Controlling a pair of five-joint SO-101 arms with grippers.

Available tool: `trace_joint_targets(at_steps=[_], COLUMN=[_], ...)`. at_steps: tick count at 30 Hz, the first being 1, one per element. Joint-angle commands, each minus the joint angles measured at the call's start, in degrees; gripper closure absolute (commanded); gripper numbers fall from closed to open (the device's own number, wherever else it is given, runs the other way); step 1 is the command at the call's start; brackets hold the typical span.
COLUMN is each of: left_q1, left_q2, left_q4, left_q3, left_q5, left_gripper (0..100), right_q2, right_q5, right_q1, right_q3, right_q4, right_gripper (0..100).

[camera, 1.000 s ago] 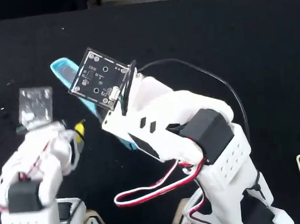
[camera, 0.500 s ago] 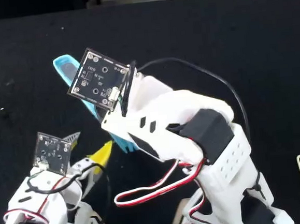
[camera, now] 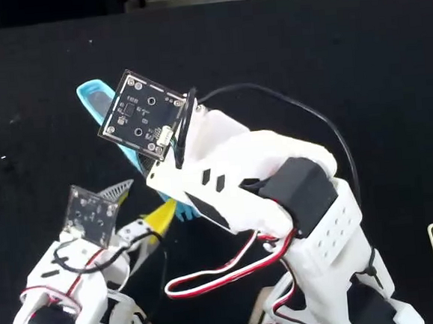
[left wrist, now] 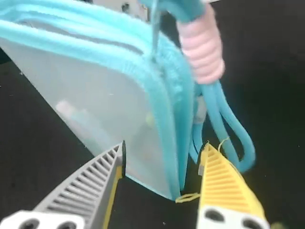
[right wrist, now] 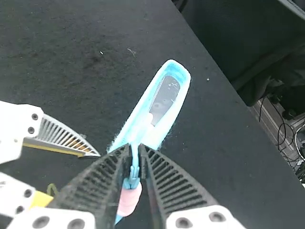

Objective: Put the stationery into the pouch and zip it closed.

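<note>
The right hand pinches the zip pull of the pouch; the left hand gapes wide astride its corner

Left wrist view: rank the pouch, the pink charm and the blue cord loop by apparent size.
1. pouch, by far the largest.
2. blue cord loop, longer but thin.
3. pink charm, shorter but thicker.
The last two look close, so that order is unsure.

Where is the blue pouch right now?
In the high view the pouch hangs above the table, left of middle, partly under the right arm. The right end effector pinches its zipper pull, and the open left end effector straddles its near corner.
</note>
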Motion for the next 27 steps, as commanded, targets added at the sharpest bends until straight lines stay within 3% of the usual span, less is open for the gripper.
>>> trace_joint_targets(at_steps=[1, 7, 13, 18, 22, 27], left_q1=[-4.70, -11.82, -17.27, -22.55, -23.08, -22.90], left_q2=[0.18, -0.35, -0.35, -0.35, -0.35, -0.35], left_q4=[-5.80, -3.08, -0.88, -1.23, -0.62, 6.33], left_q3=[3.03, 3.21, -0.48, -0.92, -1.71, -10.51], left_q5=[1.67, 1.67, -4.31, -4.48, -4.40, -4.31], left_gripper=[74, 74, 74, 74, 74, 74], right_q2=[0.22, 0.22, 0.22, 0.22, 0.22, 0.31], right_q5=[0.44, 0.44, 0.53, 0.44, 0.35, 0.26], right_q1=[0.70, 0.70, 0.70, 0.70, 0.44, 0.44], right_q3=[-0.40, -0.40, -0.40, -0.31, -0.31, -0.31], right_q4=[-1.41, -1.67, -1.85, -1.85, -1.85, -1.76], right_gripper=[98.8, 98.8, 98.8, 98.8, 98.8, 98.8])
